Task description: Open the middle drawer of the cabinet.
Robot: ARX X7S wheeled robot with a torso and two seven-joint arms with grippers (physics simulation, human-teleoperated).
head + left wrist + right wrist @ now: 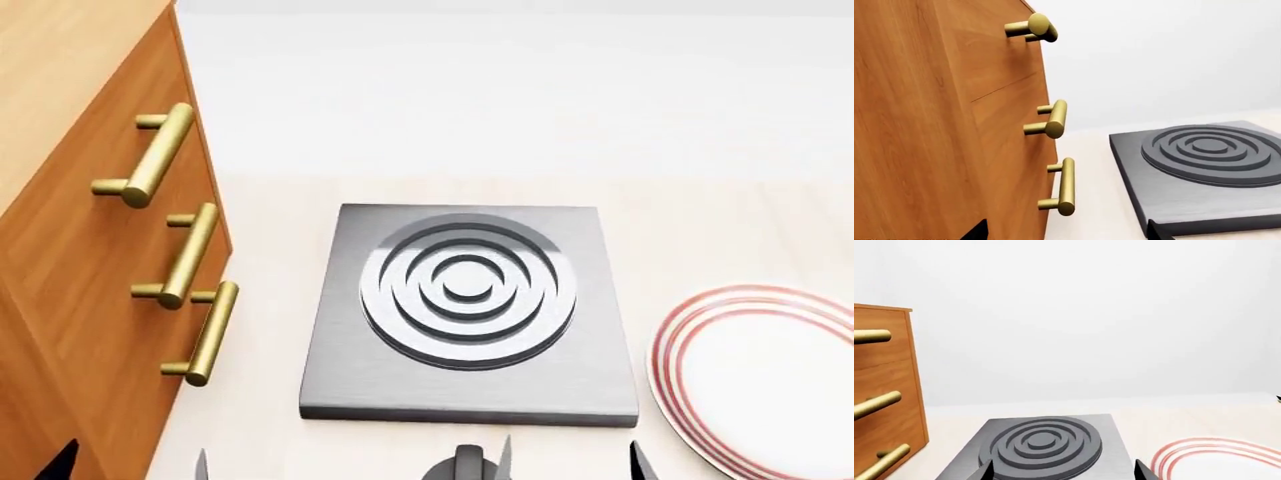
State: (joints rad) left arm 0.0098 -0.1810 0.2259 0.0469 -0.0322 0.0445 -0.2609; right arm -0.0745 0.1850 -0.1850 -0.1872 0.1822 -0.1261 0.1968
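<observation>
Cabinet at left, middle drawer shut, hotplate centre, plate right.

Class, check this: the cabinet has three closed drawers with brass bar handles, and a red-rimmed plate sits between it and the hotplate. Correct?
Not quite. The plate lies on the far side of the hotplate from the cabinet, as the head view shows. The rest holds.
</observation>
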